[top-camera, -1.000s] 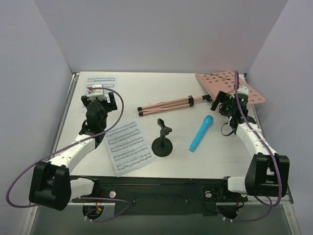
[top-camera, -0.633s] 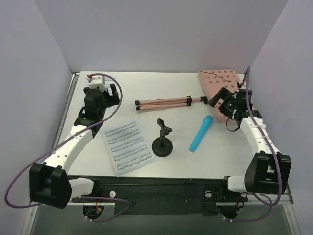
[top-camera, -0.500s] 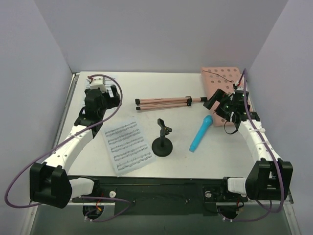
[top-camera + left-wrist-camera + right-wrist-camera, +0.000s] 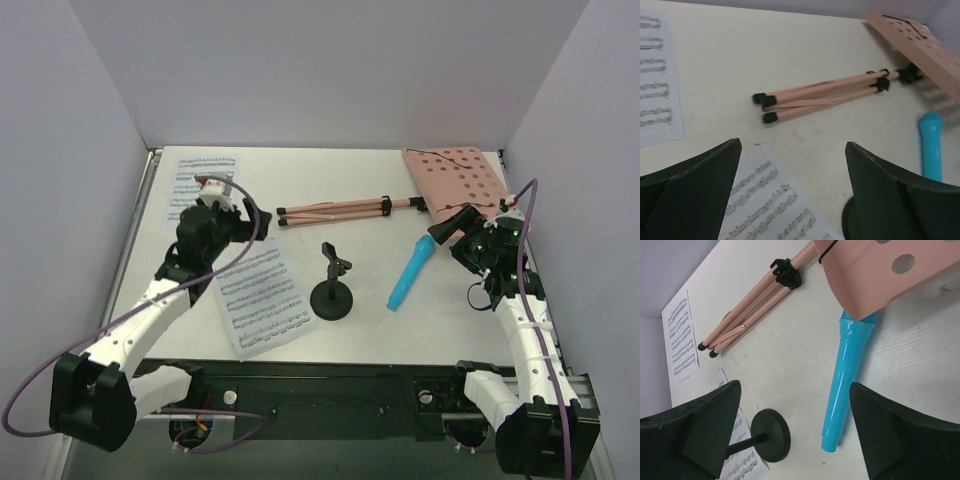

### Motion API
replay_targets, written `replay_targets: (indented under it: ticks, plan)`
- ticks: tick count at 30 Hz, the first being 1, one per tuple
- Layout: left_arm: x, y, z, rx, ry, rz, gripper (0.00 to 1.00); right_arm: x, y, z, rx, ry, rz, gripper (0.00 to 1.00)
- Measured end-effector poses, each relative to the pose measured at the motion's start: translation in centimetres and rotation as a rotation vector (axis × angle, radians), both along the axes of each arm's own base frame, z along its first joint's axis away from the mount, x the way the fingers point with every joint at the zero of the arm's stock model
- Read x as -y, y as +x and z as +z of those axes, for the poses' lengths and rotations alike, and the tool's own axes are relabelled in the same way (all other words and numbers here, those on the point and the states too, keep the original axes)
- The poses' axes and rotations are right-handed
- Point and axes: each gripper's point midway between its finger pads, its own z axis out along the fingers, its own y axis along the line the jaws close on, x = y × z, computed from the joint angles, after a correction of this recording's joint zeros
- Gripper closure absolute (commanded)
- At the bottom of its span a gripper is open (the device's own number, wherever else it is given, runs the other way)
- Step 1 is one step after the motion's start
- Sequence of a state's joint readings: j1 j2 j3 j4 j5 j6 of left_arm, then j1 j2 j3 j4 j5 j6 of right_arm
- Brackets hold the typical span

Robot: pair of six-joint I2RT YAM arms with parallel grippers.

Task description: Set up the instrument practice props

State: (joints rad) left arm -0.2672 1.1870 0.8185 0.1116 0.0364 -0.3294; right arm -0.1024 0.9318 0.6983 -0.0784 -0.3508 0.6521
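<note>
Panel [image 4: 455, 178] sits at the far right corner of the desk [image 4: 340, 170], pink and full of holes, and the wrist views show it tilted, its near edge lifted off the surface with a shadow beneath. A black wire [image 4: 828, 250] runs along its edge. Joined to the panel at a black joint, the tripod [image 4: 345, 208] lies flat, folded, legs bunched together and black feet pointing left across the middle of the desk. Two sheets are in play: the far page [image 4: 195, 170] lies flat in the back left corner, partly covered by the left arm, and the near page [image 4: 262, 297] lies at a slant toward the front, its top corner close to the tripod's feet. Between that page and the blue mic [image 4: 412, 271] stands a black holder [image 4: 332, 290], upright on its round base, just beside the page's edge. The mic lies on its side with its head tucked under the panel's raised edge. Now the arms — the left gripper [image 4: 792, 150] hangs over the top of the near page, fingers spread wide, gripping nothing, facing the tripod's feet. Over on the other side the right gripper [image 4: 795, 387] hovers near the panel's front corner above the mic, also spread wide and carrying nothing.
</note>
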Motion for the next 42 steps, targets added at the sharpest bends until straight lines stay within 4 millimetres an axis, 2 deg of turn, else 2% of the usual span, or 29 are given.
replay_targets:
  ticks: [2, 5, 6, 8, 10, 14, 19, 23, 30, 31, 32, 33, 34, 35, 36, 38, 42]
  plan:
    - [3.0, -3.0, 0.0, 0.06, -0.026, -0.106, 0.04, -0.4, 0.0, 0.2, 0.004, 0.0, 0.014, 0.16]
    - [8.1, -8.8, -1.3, 0.11, -0.052, -0.309, 0.04, -1.0, -0.1, 0.9, 0.02, -0.017, 0.038, 0.16]
    - [9.0, -10.2, -1.7, 0.122, -0.061, -0.351, 0.04, -1.1, -0.1, 1.2, 0.026, -0.026, 0.048, 0.16]
    - [9.9, -12.9, -3.2, 0.138, -0.078, -0.42, 0.04, -1.4, -0.2, 2.0, 0.04, -0.046, 0.065, 0.16]
    - [10.1, -14.6, -4.7, 0.147, -0.088, -0.457, 0.04, -1.5, -0.1, 2.7, 0.055, -0.062, 0.074, 0.16]
    - [11.1, -17.1, -7.2, 0.141, -0.088, -0.538, 0.04, -1.3, -0.2, 3.2, 0.071, -0.084, 0.079, 0.16]
    - [13.5, -17.6, -7.4, 0.177, -0.073, -0.611, 0.04, -1.6, -0.3, 3.0, 0.067, -0.09, 0.093, 0.17]
    - [16.1, -16.1, -7.4, 0.2, -0.034, -0.646, 0.04, -1.7, -0.5, 2.8, 0.075, -0.094, 0.104, 0.17]
    - [20.8, -14.1, -5.9, 0.3, -0.026, -0.701, 0.04, -1.7, -0.9, 3.5, 0.105, -0.114, 0.112, 0.17]
    - [21.3, -13.9, -6.0, 0.306, -0.024, -0.704, 0.13, -1.7, -0.9, 3.5, 0.107, -0.116, 0.113, 0.17]
    - [21.7, -13.7, -6.1, 0.312, -0.023, -0.707, 0.32, -1.7, -1.0, 3.6, 0.109, -0.118, 0.115, 0.18]
    - [22.1, -13.4, -6.3, 0.313, -0.022, -0.708, 0.38, -1.7, -1.0, 3.5, 0.109, -0.12, 0.116, 0.18]
    - [22.5, -13.2, -6.4, 0.313, -0.019, -0.711, 0.52, -1.7, -1.0, 3.5, 0.107, -0.122, 0.117, 0.18]
    - [22.7, -13.0, -6.6, 0.314, -0.014, -0.711, 0.61, -1.7, -1.1, 3.4, 0.105, -0.122, 0.118, 0.18]
    - [23.0, -12.7, -6.6, 0.324, -0.001, -0.713, 0.91, -1.7, -1.1, 3.4, 0.104, -0.122, 0.118, 0.18]
    - [23.5, -12.0, -6.1, 0.319, -0.016, -0.703, 1.0, -1.7, -1.1, 3.4, 0.104, -0.124, 0.121, 0.19]
    - [24.7, -10.6, -4.7, 0.354, 0.054, -0.71, 1.0, -1.8, -1.1, 3.4, 0.104, -0.125, 0.125, 0.19]
